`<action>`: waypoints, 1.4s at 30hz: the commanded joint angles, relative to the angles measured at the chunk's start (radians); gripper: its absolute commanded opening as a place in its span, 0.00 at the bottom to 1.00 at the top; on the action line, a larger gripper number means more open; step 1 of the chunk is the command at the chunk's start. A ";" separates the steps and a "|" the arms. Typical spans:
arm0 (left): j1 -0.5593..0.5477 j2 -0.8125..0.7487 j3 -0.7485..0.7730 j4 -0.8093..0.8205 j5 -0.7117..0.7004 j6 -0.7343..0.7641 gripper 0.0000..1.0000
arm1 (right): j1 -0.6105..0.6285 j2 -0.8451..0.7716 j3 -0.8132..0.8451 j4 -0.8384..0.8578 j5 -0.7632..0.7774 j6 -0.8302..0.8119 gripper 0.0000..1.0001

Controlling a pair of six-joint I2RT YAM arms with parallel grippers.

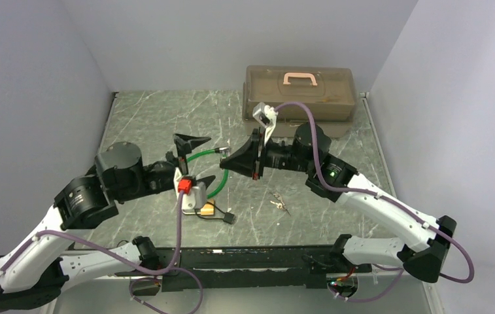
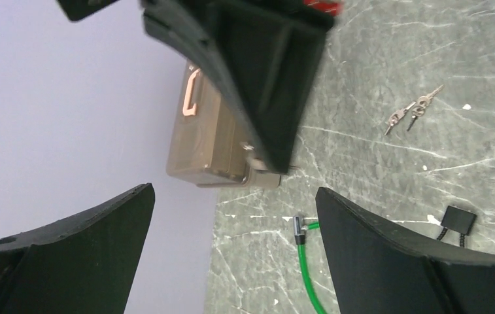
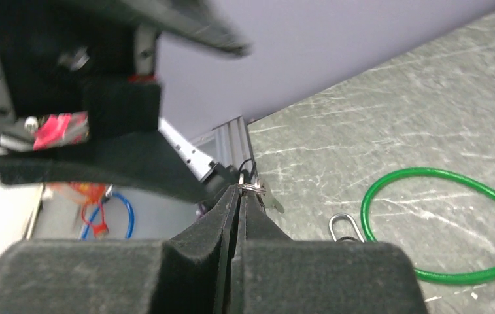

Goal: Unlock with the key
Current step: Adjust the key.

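Top external view: unlocking apparently not yet begun.
Tiny thin silver-metal key bunch (image 1: 278, 204) lying loose on grey-green marbled table (image 1: 153, 118), right of brass padlock (image 1: 207, 209); left gripper (image 1: 210, 158) jaws apart, right gripper (image 1: 223, 161) jaws pressed together.

grey-green marbled table (image 1: 153, 124): brown toolbox (image 1: 300, 91) at the far edge, green cable (image 1: 200, 156) mid-table, keys (image 1: 279, 204) nearer, brass padlock (image 1: 206, 209) just beside a black tag (image 1: 228, 218).
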 commanded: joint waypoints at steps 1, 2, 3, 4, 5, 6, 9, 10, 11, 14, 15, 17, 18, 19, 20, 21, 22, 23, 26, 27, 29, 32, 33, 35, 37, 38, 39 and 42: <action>-0.005 -0.071 -0.063 0.056 0.089 0.105 0.99 | -0.059 0.031 0.072 0.021 0.080 0.223 0.00; -0.006 -0.082 -0.080 0.059 0.098 0.123 0.99 | -0.075 0.037 0.072 0.028 0.086 0.269 0.00; -0.008 -0.098 -0.102 0.068 0.104 0.146 0.99 | -0.090 0.042 0.068 0.041 0.087 0.319 0.00; -0.011 -0.114 -0.137 0.087 0.103 0.174 0.99 | -0.106 0.046 0.058 0.069 0.076 0.370 0.00; -0.015 -0.130 -0.170 0.112 0.095 0.215 0.99 | -0.115 0.052 0.052 0.100 0.065 0.415 0.00; -0.020 -0.146 -0.203 0.145 0.079 0.247 0.99 | -0.117 0.059 0.055 0.116 0.062 0.449 0.00; -0.037 -0.188 -0.301 0.260 0.014 0.353 0.98 | -0.119 0.089 0.093 0.094 0.070 0.517 0.00; -0.043 -0.201 -0.338 0.305 -0.004 0.398 0.97 | -0.120 0.097 0.097 0.101 0.073 0.544 0.00; -0.049 -0.212 -0.379 0.362 -0.023 0.445 0.96 | -0.122 0.104 0.098 0.112 0.074 0.578 0.00; -0.067 -0.229 -0.483 0.512 -0.086 0.571 0.90 | -0.128 0.126 0.105 0.128 0.073 0.672 0.00; -0.069 -0.231 -0.503 0.550 -0.096 0.601 0.87 | -0.130 0.129 0.104 0.130 0.075 0.691 0.00; -0.071 -0.234 -0.527 0.605 -0.102 0.644 0.79 | -0.136 0.128 0.088 0.158 0.076 0.735 0.00; -0.072 -0.237 -0.535 0.625 -0.102 0.661 0.74 | -0.142 0.127 0.080 0.168 0.071 0.751 0.00; -0.074 -0.242 -0.542 0.644 -0.102 0.678 0.69 | -0.148 0.127 0.075 0.176 0.065 0.763 0.00; -0.075 -0.245 -0.550 0.657 -0.102 0.698 0.65 | -0.152 0.128 0.072 0.178 0.060 0.771 0.00; -0.076 -0.252 -0.559 0.669 -0.101 0.715 0.61 | -0.157 0.127 0.069 0.179 0.057 0.779 0.00; -0.077 -0.259 -0.565 0.679 -0.097 0.734 0.57 | -0.159 0.124 0.063 0.188 0.054 0.786 0.00; -0.077 -0.264 -0.572 0.685 -0.091 0.752 0.53 | -0.165 0.123 0.059 0.192 0.051 0.791 0.00; -0.079 -0.273 -0.585 0.702 -0.085 0.795 0.45 | -0.173 0.121 0.053 0.188 0.041 0.796 0.00; -0.079 -0.273 -0.586 0.708 -0.084 0.807 0.45 | -0.174 0.121 0.052 0.185 0.039 0.796 0.00; -0.079 -0.271 -0.582 0.710 -0.080 0.820 0.43 | -0.175 0.123 0.053 0.182 0.033 0.799 0.00; -0.080 -0.249 -0.570 0.709 -0.092 0.832 0.35 | -0.175 0.127 0.056 0.193 0.016 0.810 0.00; -0.080 -0.239 -0.563 0.710 -0.099 0.834 0.33 | -0.176 0.128 0.060 0.191 0.014 0.810 0.00; -0.080 -0.220 -0.543 0.690 -0.114 0.832 0.31 | -0.175 0.128 0.061 0.193 0.014 0.809 0.00; -0.081 -0.206 -0.529 0.665 -0.130 0.832 0.30 | -0.175 0.126 0.061 0.198 0.011 0.810 0.00; -0.080 -0.201 -0.528 0.663 -0.135 0.833 0.30 | -0.175 0.126 0.063 0.198 0.010 0.809 0.00; -0.080 -0.198 -0.530 0.671 -0.140 0.835 0.29 | -0.175 0.126 0.064 0.197 0.007 0.808 0.00; -0.080 -0.189 -0.527 0.690 -0.153 0.843 0.29 | -0.175 0.123 0.060 0.201 0.001 0.809 0.00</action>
